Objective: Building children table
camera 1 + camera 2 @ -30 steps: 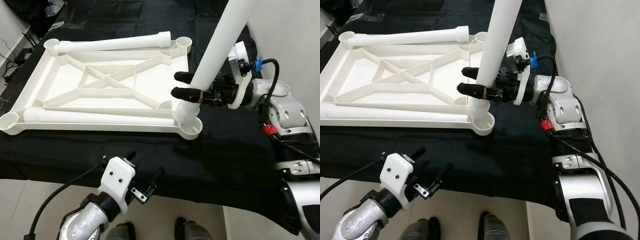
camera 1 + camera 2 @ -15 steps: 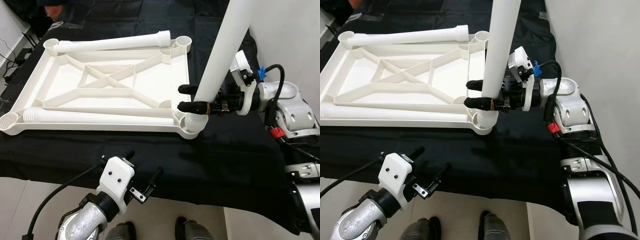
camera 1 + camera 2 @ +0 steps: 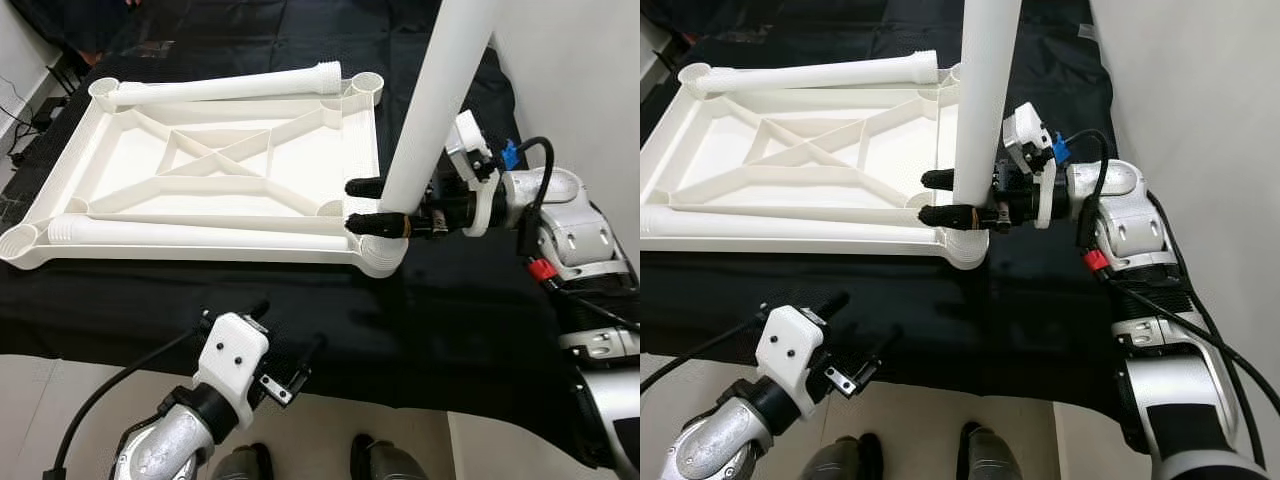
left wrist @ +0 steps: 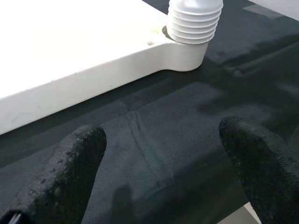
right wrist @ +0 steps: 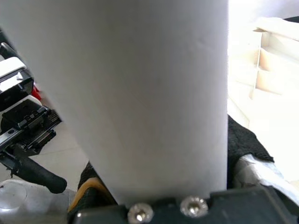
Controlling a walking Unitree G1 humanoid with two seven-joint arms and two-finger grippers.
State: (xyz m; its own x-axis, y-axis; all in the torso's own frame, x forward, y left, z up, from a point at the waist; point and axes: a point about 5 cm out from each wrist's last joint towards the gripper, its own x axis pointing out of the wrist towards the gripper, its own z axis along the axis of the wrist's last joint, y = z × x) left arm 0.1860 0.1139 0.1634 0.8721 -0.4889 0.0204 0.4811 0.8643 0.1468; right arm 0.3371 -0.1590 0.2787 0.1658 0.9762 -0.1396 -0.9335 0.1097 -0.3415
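1. White plastic table leg tube stands upright right of frame centre, ribbed end in the near-right corner socket of the white plastic upside-down tabletop on black cloth.
2. Right gripper clamped on the tube just above the socket.
3. Two more white leg tubes lie on the tabletop.
4. Left gripper at lower left, fingers apart, holding nothing, over the cloth edge.

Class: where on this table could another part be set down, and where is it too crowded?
Free: black cloth between tabletop and near edge. Crowded: corner socket, where right tool holds upright leg.
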